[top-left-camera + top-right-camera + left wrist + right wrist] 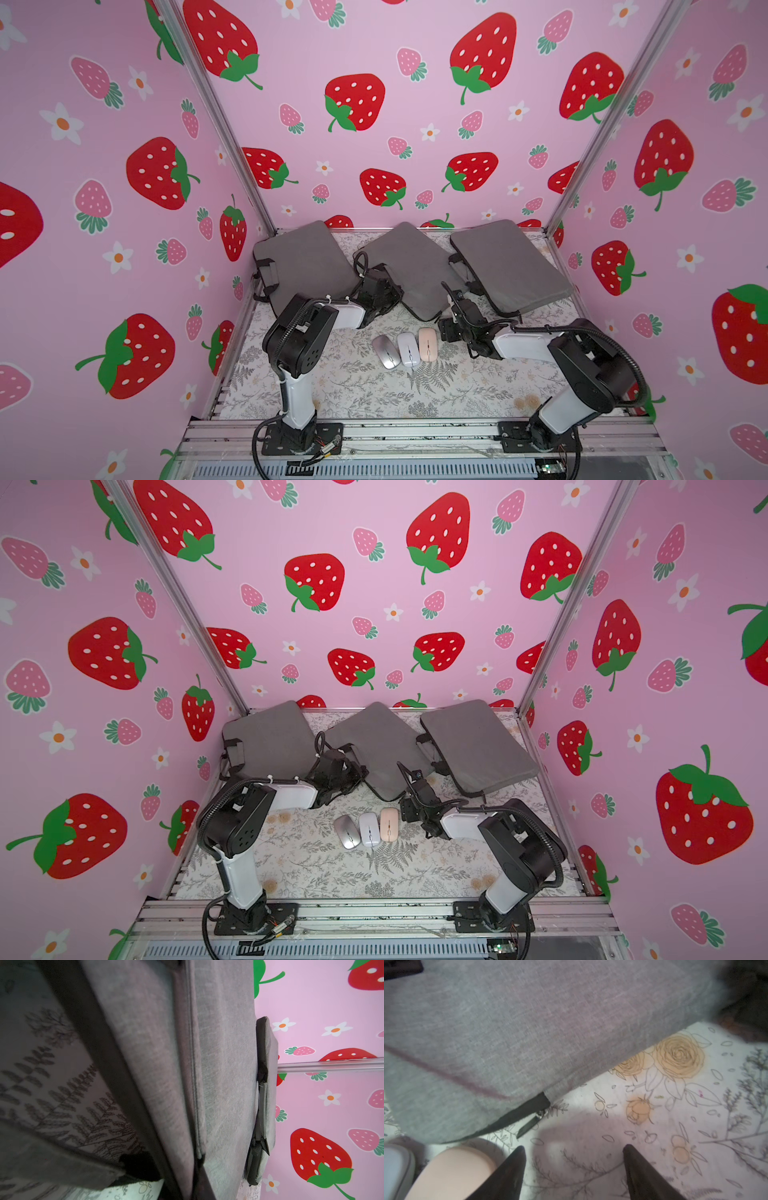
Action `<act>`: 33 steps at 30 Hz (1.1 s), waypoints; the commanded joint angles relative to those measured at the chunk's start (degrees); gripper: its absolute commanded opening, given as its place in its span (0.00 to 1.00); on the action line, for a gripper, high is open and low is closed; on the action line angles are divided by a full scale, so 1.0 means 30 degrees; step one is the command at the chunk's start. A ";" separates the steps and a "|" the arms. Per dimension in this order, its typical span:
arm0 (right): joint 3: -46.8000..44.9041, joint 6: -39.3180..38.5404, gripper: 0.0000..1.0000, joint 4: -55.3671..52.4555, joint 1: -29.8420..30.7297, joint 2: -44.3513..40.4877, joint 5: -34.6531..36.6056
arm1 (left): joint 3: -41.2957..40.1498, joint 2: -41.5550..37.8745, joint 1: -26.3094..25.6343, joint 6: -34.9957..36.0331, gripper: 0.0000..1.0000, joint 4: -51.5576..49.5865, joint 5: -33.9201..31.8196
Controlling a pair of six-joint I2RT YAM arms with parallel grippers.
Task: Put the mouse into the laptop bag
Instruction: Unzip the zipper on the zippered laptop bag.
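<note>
Your right gripper (573,1147): fingers (508,1169) spread wide, only floral tablecloth (654,1105) between them. Pink mouse (450,1172): on the cloth, just beside one finger, outside the gap. White mouse (408,349) and silver mouse (385,352): in a row beyond the pink one, farther from the fingers. Middle laptop bag (529,1022): just ahead of the fingertips, with the zipper pull (529,1124) at its corner. Your left gripper (384,295): at that bag's opposite edge. Its fingers are almost together.
</note>
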 commanded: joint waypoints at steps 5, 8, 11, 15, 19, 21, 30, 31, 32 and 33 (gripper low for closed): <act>0.0864 -0.0250 0.78 0.0537 0.0452 0.0869 -0.0747 | 0.0449 -0.0282 -0.0198 -0.0444 0.00 0.0564 0.0499; 0.1071 -0.0065 0.78 0.0327 0.0483 0.1109 -0.0686 | 0.0515 -0.0287 -0.0239 -0.0541 0.00 0.0526 0.0489; 0.1386 0.0290 0.74 -0.0095 0.0471 0.1507 -0.0051 | 0.0421 -0.0393 -0.0250 -0.0659 0.00 0.0563 0.0550; 0.1889 0.0445 0.60 -0.0433 0.0468 0.2278 0.0284 | 0.0339 -0.0926 -0.0340 -0.0474 0.00 0.0322 0.0303; 0.1794 0.0829 0.41 -0.0409 0.0474 0.2380 0.0468 | 0.0360 -0.1305 -0.0345 -0.0330 0.00 -0.0103 0.0046; 0.1643 0.0947 0.28 -0.0268 0.0489 0.2228 0.0412 | 0.0384 -0.1240 -0.0345 -0.0347 0.00 -0.0114 0.0129; 0.0640 0.0164 0.00 -0.0137 0.0606 -0.0088 -0.1116 | 0.0153 -0.0758 -0.0374 -0.1041 0.00 0.0463 -0.0296; 0.0621 -0.0067 0.00 -0.0166 0.0653 -0.0398 -0.1489 | 0.0106 -0.0729 -0.0375 -0.1191 0.00 0.0536 -0.0440; 0.0603 -0.0342 0.00 -0.0249 0.0788 -0.0728 -0.1890 | 0.0020 -0.0683 -0.0415 -0.1380 0.00 0.0662 -0.0686; 0.0655 -0.0568 0.00 -0.0363 0.0972 -0.1015 -0.2206 | -0.0032 -0.0646 -0.0483 -0.1523 0.00 0.0705 -0.0882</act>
